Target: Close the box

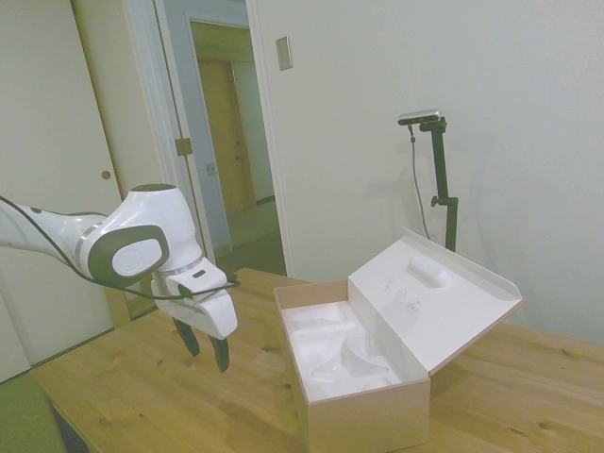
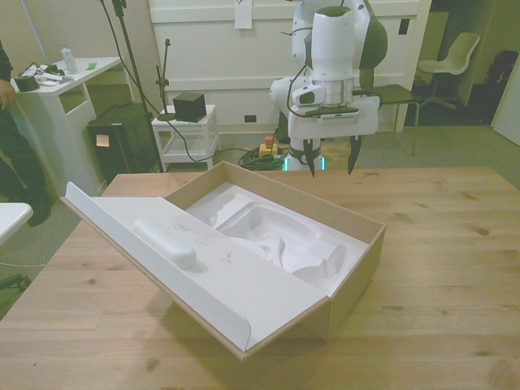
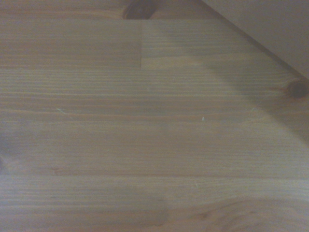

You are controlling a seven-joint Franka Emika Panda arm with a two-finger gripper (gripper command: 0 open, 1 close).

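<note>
Box (image 2: 357, 268) open on surface (image 2: 455, 268), lid (image 2: 162, 260) tilted back off the side away from the tool, white lining (image 2: 268, 231) showing, tool (image 2: 331, 166) above bare surface just beside box, fingers apart, holding nothing, wrist view mostly wood grain

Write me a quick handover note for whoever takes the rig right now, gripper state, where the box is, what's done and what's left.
Gripper: open, empty, hanging above the table behind the box, touching nothing.
Box: on the table, open; white moulded lining exposed.
Lid: hinged back toward the front view's left, tilted outward, inner face up.
Done: nothing on the lid yet.
Left: get to the lid, swing it over the box, press it shut.
</note>
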